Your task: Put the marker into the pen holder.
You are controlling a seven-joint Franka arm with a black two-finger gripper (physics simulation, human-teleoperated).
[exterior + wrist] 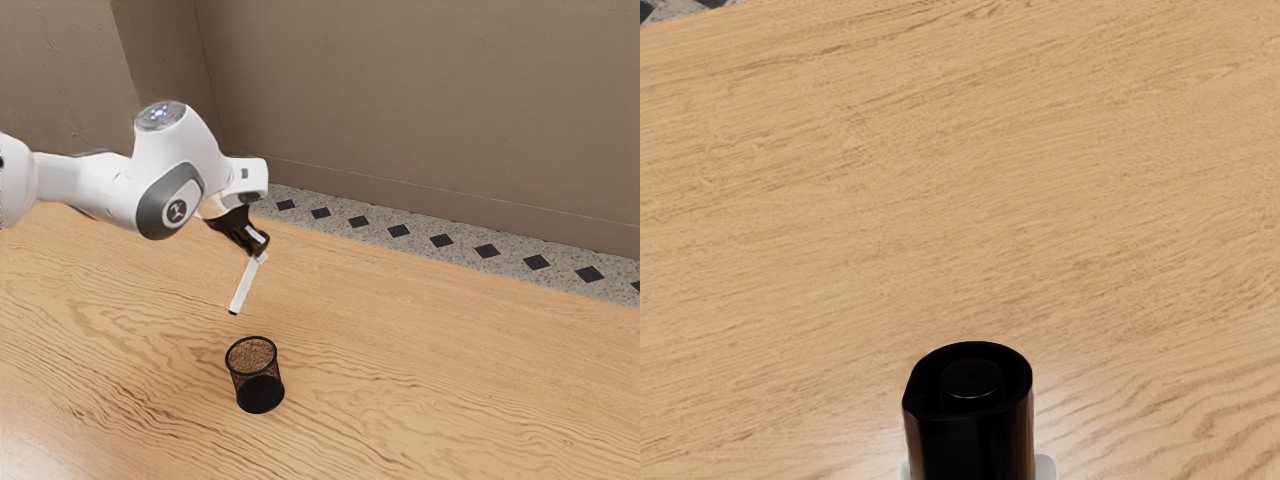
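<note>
Above the desk (450, 385), in from its far edge, the gripper (261, 252) pinches the slanting marker (243, 286), higher than the pen holder (259, 391).

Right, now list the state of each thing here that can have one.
Gripper: shut on the marker.
White marker: held aloft, tilted, black tip lower, outside the pen holder.
Black mesh pen holder: upright on the table, open-topped, no pen seen in it.
</note>
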